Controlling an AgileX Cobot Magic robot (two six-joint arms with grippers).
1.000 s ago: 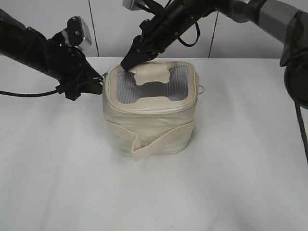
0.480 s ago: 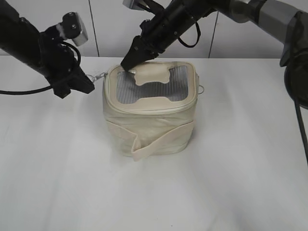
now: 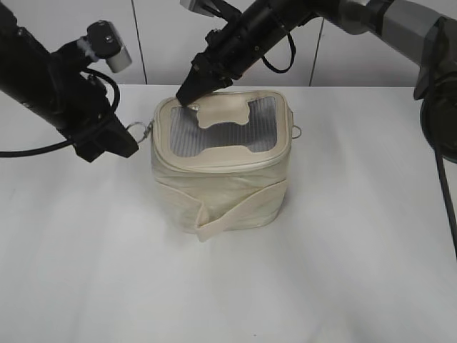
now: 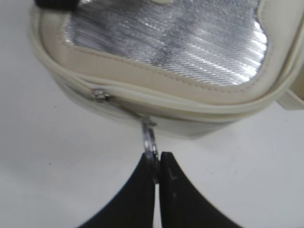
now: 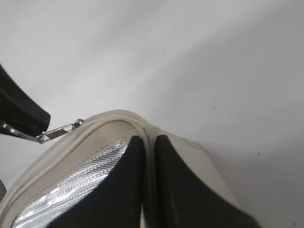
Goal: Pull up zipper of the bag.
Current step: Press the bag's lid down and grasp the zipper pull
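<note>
Left gripper (image 4: 156, 166): your fingers are clamped together on the metal pull ring (image 4: 150, 142), at the bag's left side.
Right gripper (image 5: 147, 147): your two fingers are pinched on a fold of the lid's cream rim (image 5: 148, 133) at the back-left corner.
Zipper slider (image 4: 148, 123): sits on the seam just below the lid edge, ring hanging from it.
Bag (image 3: 221, 186): stands upright mid-table (image 3: 343, 250), silver lid panel (image 3: 250, 136) facing up.

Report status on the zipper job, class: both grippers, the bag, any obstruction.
Left gripper shut on zipper ring. Right gripper shut, pressing the bag lid's back corner. Nothing in the way.
</note>
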